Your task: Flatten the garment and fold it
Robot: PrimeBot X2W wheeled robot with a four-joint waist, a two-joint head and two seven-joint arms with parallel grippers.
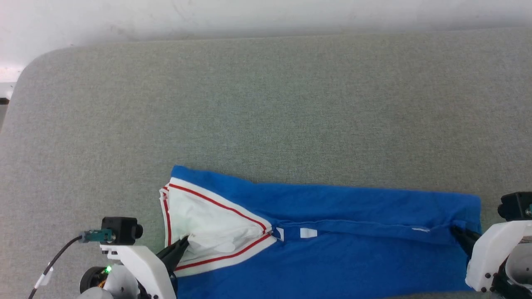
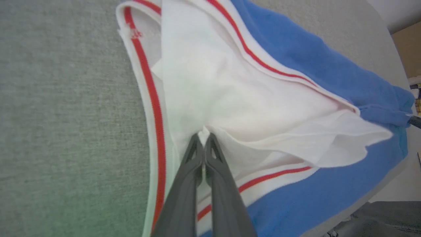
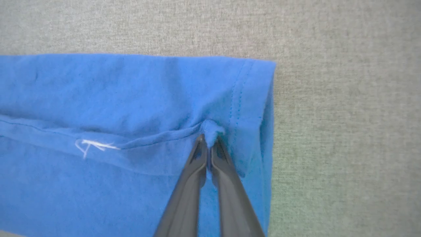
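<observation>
The garment [image 1: 332, 216], a bright blue T-shirt with white sleeves edged in red stripes, lies folded lengthwise along the near edge of the grey surface. Its white sleeve [image 1: 208, 220] is at the left end and the hem at the right end. My left gripper [image 1: 186, 241] is shut on the white sleeve fabric [image 2: 210, 98], pinching a fold at its fingertips [image 2: 204, 141]. At the hem end my right gripper [image 1: 457, 231] is shut on a small bunch of blue fabric [image 3: 210, 126] next to the stitched hem [image 3: 236, 98], gripper [image 3: 208, 141] tips buried in the cloth.
The grey fabric-covered surface [image 1: 266, 104] stretches wide beyond the shirt, with a rounded corner at the far left and a white wall behind. A cable and camera block [image 1: 120, 230] sit on my left wrist. The surface's near edge runs close under the shirt [image 2: 361, 210].
</observation>
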